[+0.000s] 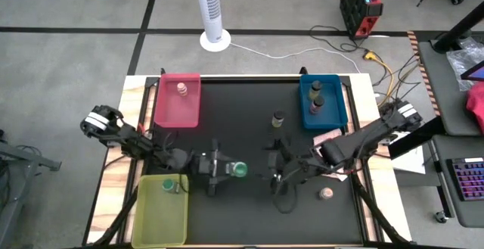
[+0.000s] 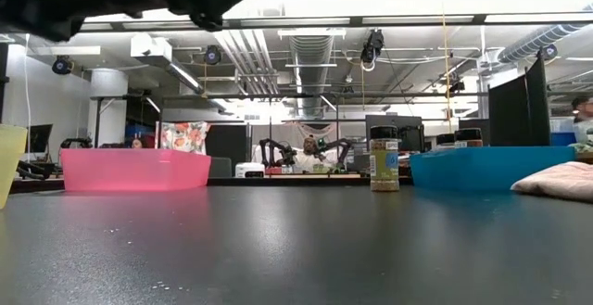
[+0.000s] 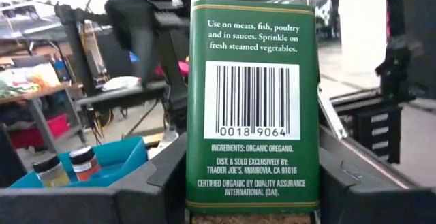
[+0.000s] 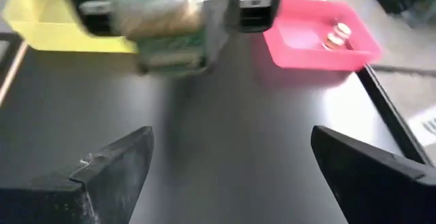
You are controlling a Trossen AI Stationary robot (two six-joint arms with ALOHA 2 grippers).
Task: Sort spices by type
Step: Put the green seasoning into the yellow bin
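Observation:
My left gripper [image 1: 233, 169] is shut on a green-lidded spice jar [image 1: 240, 169] with a green oregano label [image 3: 253, 101], over the table's middle. My right gripper [image 1: 278, 173] hangs just to its right, open [image 4: 231, 176] and facing the jar [image 4: 170, 26]. A pinkish-topped jar [image 1: 182, 88] stands in the red tray [image 1: 170, 109]. Two dark-capped jars [image 1: 315, 96] stand in the blue tray [image 1: 336, 105]. Another green-lidded jar [image 1: 169, 185] is in the yellow-green tray [image 1: 155, 219]. A brown-capped jar [image 2: 384, 157] stands on the table, and a pinkish-topped one [image 1: 327, 194] sits near the right edge. My left gripper pinches the jar's labelled body [image 3: 204, 183] between its two fingers [image 3: 153, 183], one on each side. The fingers come in about level from the table's left. The jar stands upright in the hold, lid up, and looks lifted clear of the table.
A pink cloth [image 1: 329, 135] lies by the blue tray on the right. The dark mat's near part [image 1: 249, 219] lies mostly bare. A white tower fan [image 1: 213, 10] and cables are on the floor beyond the far edge. People sit in the room behind [image 2: 306, 152].

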